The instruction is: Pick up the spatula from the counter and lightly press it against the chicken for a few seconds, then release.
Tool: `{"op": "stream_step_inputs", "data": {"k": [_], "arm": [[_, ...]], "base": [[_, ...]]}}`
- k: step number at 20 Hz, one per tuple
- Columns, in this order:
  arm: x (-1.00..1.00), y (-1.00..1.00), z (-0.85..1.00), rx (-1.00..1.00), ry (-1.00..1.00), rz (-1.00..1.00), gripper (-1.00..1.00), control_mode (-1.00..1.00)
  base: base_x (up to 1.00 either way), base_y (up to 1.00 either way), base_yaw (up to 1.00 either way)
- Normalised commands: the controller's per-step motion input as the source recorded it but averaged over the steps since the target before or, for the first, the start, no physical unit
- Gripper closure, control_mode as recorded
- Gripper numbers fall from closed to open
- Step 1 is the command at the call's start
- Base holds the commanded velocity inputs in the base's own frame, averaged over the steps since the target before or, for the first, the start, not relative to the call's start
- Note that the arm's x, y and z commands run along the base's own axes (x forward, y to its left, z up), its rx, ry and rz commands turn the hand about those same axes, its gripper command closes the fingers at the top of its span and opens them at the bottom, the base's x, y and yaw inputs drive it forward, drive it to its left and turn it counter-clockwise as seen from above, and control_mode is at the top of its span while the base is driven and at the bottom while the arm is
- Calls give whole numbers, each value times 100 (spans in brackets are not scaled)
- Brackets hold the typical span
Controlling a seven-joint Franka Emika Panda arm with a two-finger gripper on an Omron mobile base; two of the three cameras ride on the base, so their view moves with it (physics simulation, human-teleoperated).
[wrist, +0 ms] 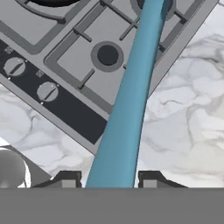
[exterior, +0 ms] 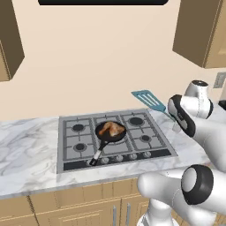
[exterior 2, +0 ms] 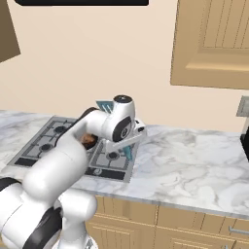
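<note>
Hand view nearest: clamped with the gripper (wrist: 107,179) on the blue handle of the spatula (wrist: 135,87), held clear of the counter (wrist: 188,109). Runs lengthwise away from the finger tips, out over the right-hand burners of the stove (wrist: 70,39). Farther out, left base view: ends in a raised blade above the stove's right rear corner. Farthest, left of and below that blade: chicken (exterior: 113,129) in the black pan (exterior: 104,138), mid-stove. Likely calls for a swing left and down.

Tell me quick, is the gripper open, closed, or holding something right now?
Gripper: jaws closed on the handle of the teal slotted spatula.
</note>
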Motion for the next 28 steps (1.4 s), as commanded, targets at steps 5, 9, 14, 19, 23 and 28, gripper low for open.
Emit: {"op": "stream_step_inputs", "data": {"k": [5, 9, 14, 19, 23, 28], "arm": [[12, 23, 0, -10, 6, 7, 100, -100], [5, 28, 0, -12, 5, 10, 100, -100], [0, 30, -2, -10, 2, 11, 100, -100], [0, 22, -8, -6, 3, 11, 100, -100], [2, 22, -1, -4, 8, 6, 100, -100], [11, 21, -17, -5, 16, 1, 100, -100]], "base": [[0, 0, 0], [0, 0, 0], [0, 0, 0], [0, 0, 0], [0, 0, 0], [0, 0, 0]]}}
